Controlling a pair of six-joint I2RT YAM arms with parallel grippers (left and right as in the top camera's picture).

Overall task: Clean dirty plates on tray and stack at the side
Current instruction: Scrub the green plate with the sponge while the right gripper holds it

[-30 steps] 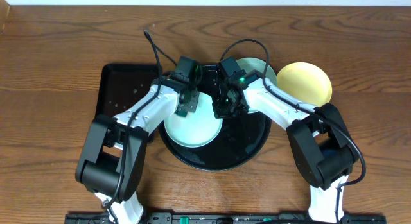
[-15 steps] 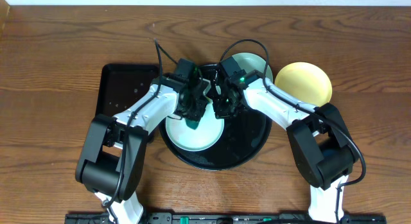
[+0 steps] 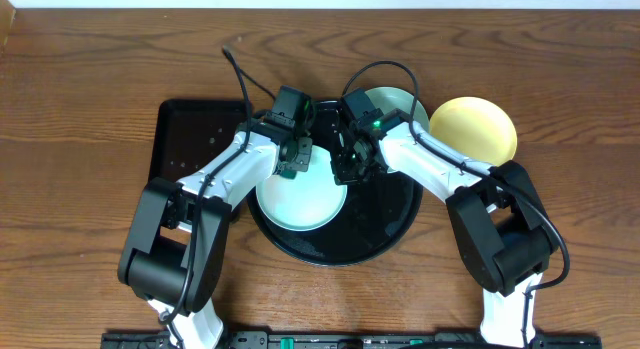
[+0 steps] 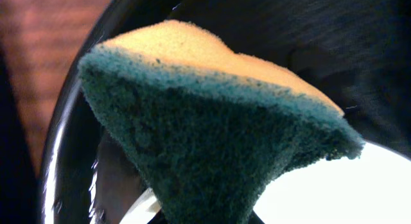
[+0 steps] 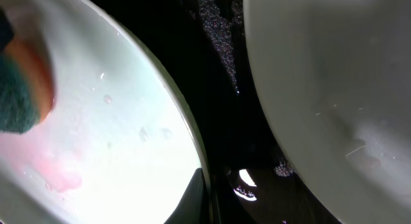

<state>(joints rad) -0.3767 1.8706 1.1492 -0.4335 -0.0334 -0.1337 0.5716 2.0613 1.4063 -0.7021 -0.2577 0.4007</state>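
your left gripper [image 3: 293, 167] pinches the sponge [image 4: 212, 134] over the front mint plate [image 3: 300, 201] on the tray [image 3: 385, 229], its pink smear [image 5: 58, 176] uncleaned; the yellow plate [image 3: 480, 129] sits aside; whether the right gripper [image 3: 345, 167] grips, you cannot tell

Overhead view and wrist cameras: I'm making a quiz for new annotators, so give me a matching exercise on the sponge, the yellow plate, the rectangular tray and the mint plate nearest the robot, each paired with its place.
Things
1. sponge
2. yellow plate
3. rectangular tray
4. near mint plate

Places
A. inside the round tray
B. on the table, right of the round tray
C. in the left end effector
D. on the table, left of the round tray

Pairs: 1-C, 2-B, 3-D, 4-A
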